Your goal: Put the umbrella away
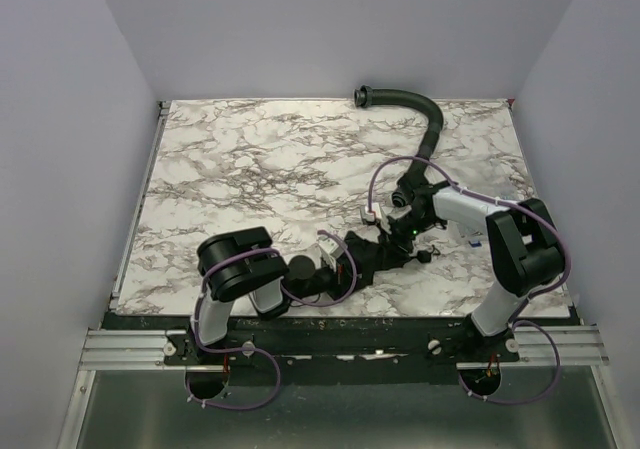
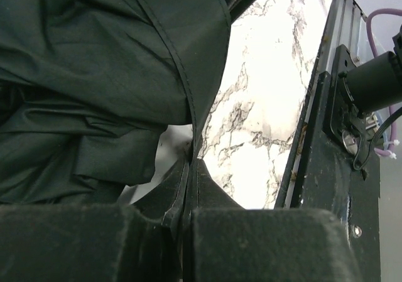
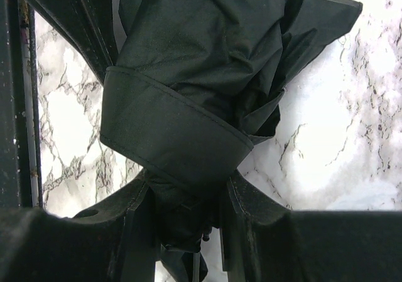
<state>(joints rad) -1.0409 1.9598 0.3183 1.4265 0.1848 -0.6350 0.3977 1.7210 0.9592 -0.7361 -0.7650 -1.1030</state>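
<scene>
Top external view: umbrella (image 1: 378, 254) is a black bundle on the marble table (image 1: 250, 159), near its front edge
Left gripper (image 2: 186, 214): pressed together, pinching a fabric seam of the umbrella
Right gripper (image 3: 188, 219): clamped around the bundle below its strap (image 3: 169, 131)
Hard to see: from above, both gripper tips merge with the black fabric

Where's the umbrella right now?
Seen from above, the umbrella is bundled near the front middle of the table, gripped by the left fingers and right fingers.

No legible text, no label or brand readable on the umbrella (image 3: 188, 75), none on the marble table (image 1: 250, 159)
</scene>
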